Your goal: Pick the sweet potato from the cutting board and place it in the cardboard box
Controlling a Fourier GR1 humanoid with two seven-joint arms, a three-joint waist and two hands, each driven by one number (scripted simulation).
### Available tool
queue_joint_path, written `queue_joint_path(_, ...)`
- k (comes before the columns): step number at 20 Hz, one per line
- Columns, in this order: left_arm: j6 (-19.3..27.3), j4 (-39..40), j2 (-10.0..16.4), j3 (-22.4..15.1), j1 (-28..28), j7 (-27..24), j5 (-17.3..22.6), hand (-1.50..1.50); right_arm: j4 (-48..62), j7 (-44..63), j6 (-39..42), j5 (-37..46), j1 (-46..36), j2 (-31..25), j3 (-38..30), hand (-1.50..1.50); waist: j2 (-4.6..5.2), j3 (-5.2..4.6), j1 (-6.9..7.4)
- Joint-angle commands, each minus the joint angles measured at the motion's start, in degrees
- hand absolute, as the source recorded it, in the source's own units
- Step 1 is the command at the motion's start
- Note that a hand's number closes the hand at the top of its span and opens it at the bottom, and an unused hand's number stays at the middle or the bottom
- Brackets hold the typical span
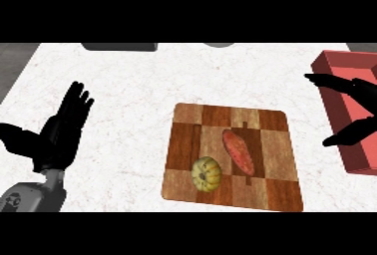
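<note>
A reddish-orange sweet potato (239, 151) lies lengthwise on the wooden cutting board (276, 149), just right of its middle. The reddish box (340, 124) stands at the counter's right edge, partly cut off by the view. My right hand (358, 107) is open in front of the box, fingers spread, well to the right of the board and apart from the sweet potato. At the left of the view my left hand (60, 134) rests open with fingers up, far from the board.
A small yellow-green squash (206, 174) sits on the board's near left part, close beside the sweet potato. A dark grey object (119, 46) and a round grey one (217, 44) show at the counter's far edge. The counter is white marble.
</note>
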Motion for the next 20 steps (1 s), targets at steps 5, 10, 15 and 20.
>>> queue_joint_path(5, 0.21, -4.78, 1.81, 2.11, 2.32, 3.21, -1.59, 0.0, -7.06, 18.31, 13.92, -6.22, -6.72, 3.38, 1.02, -1.5, -0.31, 0.06, -0.8)
queue_joint_path(10, -2.34, -3.97, -0.99, 3.26, 3.53, 2.09, -1.94, 0.0, -14.55, 25.89, 13.79, -8.99, -4.57, 8.47, -1.08, -1.5, -0.21, 0.07, -1.09)
queue_joint_path(15, -2.17, -0.56, -2.97, 4.42, -1.01, 3.54, -4.31, 0.0, -19.99, 33.69, 13.67, -8.45, -3.51, 11.12, -1.48, -1.5, -0.15, 0.08, -1.29)
queue_joint_path(20, -1.55, -1.72, -4.33, 5.36, -0.72, 5.29, -5.84, 0.0, -21.68, 37.39, 11.52, -3.94, -0.88, 15.75, 0.34, -1.5, -0.13, 0.08, -1.16)
